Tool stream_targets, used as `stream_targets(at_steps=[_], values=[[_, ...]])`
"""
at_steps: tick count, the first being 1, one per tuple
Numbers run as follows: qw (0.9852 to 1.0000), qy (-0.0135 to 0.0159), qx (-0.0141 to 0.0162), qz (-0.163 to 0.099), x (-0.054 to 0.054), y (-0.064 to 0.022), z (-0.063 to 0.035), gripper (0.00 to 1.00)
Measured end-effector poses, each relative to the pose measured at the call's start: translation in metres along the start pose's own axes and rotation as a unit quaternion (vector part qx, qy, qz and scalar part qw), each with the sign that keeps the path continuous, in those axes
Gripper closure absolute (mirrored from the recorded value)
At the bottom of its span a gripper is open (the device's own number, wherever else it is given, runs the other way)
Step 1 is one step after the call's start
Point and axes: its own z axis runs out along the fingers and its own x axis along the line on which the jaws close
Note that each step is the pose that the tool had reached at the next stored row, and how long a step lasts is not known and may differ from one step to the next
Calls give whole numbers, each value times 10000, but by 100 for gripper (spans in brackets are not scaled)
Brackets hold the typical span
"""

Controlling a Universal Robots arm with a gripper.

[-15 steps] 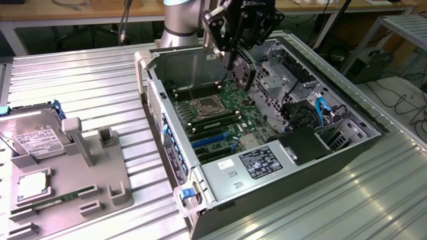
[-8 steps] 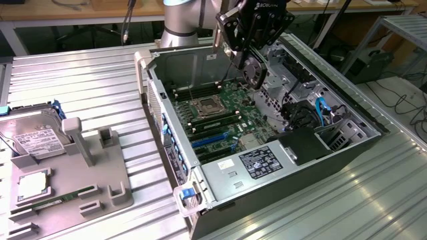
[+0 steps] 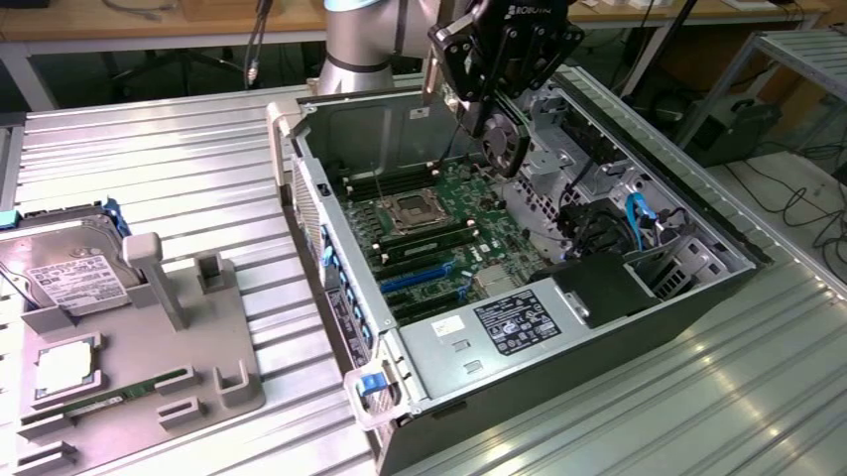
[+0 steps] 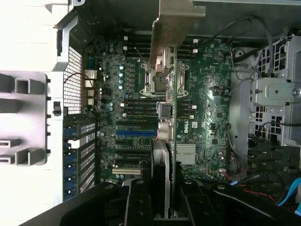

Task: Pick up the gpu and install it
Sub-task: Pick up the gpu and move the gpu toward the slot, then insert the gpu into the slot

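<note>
Claw (image 3: 479,107) clamped on the gpu (image 3: 502,142), which hangs edge-down above the open computer case (image 3: 636,327), over its motherboard (image 3: 443,233). To the exterior view's left of the case, a hard drive (image 3: 73,283) sits in a grey holder (image 3: 198,367) on the desk (image 3: 173,169).

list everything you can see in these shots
table: 1, silver ribbed metal, under everything
computer case: 1, black and silver, open, on the table
motherboard: 1, green, inside the case
tray: 1, grey, exterior view's left
hard drive: 1, silver with white label, on the tray
memory stick: 1, green, on the tray
square chip: 1, silver, on the tray beside the stick
gpu: 1, black with round fan, held above the case
gripper: 1, black, shut on the gpu
arm: 1, grey, behind the case
</note>
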Motion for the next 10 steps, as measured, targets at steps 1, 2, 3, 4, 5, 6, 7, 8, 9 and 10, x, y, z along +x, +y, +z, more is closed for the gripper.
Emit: stream_targets(at_steps=[1,2,3,4,5,6,7,8,9,10], values=[[10000,0,0,0,0,0,0,72],[10000,0,0,0,0,0,0,72],[10000,0,0,0,0,0,0,72],[10000,0,0,0,0,0,0,72],[10000,0,0,-1,0,0,0,72],[10000,0,0,-8,0,0,0,72],[10000,1,0,-20,0,0,0,72],[10000,1,-1,-36,0,0,0,72],[10000,2,-3,-54,0,0,0,72],[10000,3,-11,-90,0,0,0,72]])
